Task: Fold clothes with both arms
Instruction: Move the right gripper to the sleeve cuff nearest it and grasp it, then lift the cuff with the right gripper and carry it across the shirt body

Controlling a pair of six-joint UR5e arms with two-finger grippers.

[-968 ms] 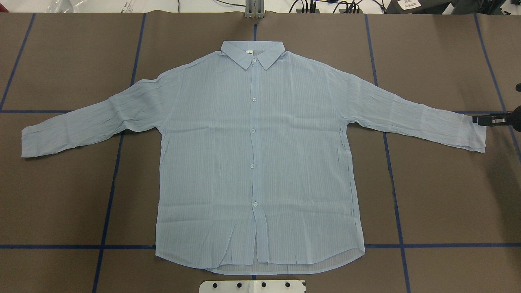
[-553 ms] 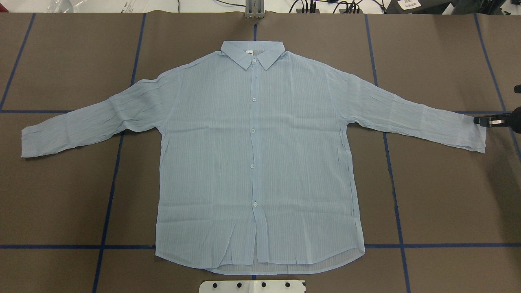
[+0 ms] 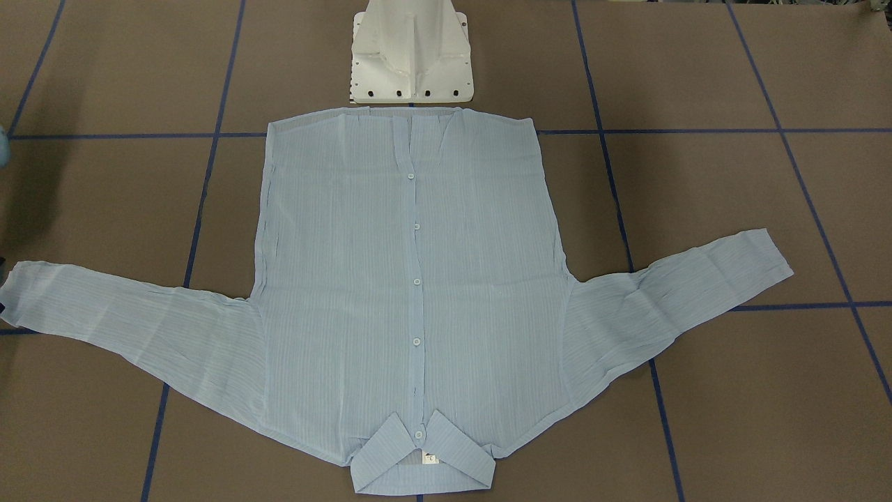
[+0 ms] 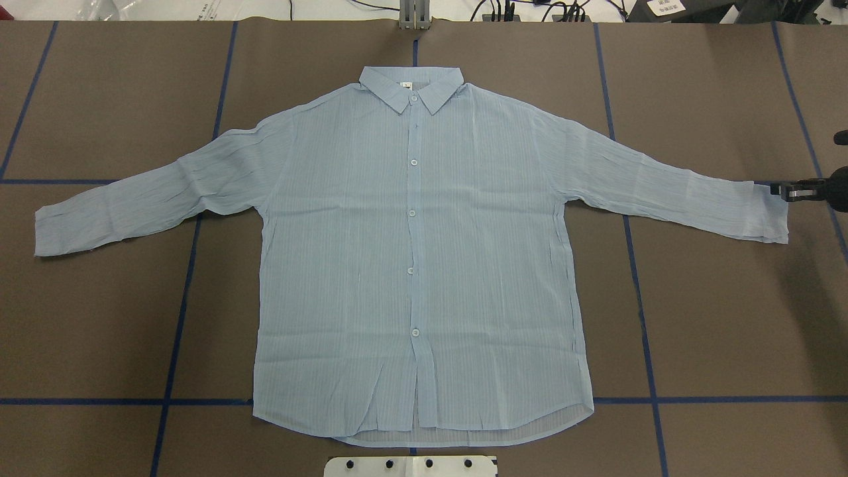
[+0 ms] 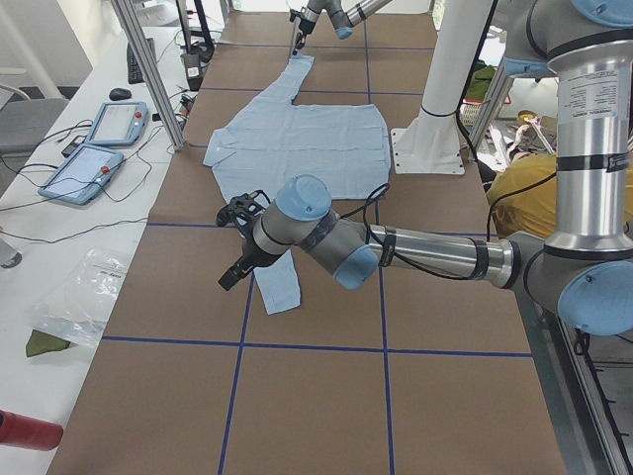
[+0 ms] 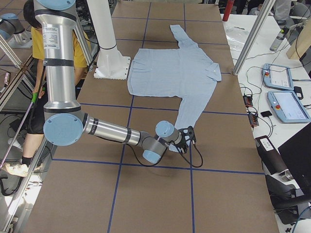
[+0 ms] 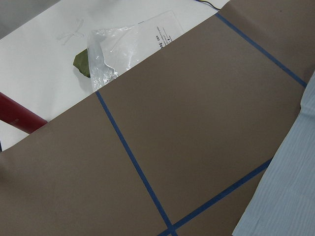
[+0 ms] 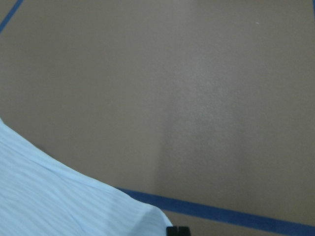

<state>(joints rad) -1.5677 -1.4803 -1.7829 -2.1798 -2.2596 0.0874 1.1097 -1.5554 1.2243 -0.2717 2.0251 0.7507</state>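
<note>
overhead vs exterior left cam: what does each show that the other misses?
Overhead only: the buttons and neck label on the shirt, readable from above. Exterior left only: the left arm, its pincer near the left sleeve's end, plus two tablets and a plastic bag on the white side bench. Both: the shirt spread flat with its sleeves out, and the right pincer at the right cuff; whether it grips can't be judged.
</note>
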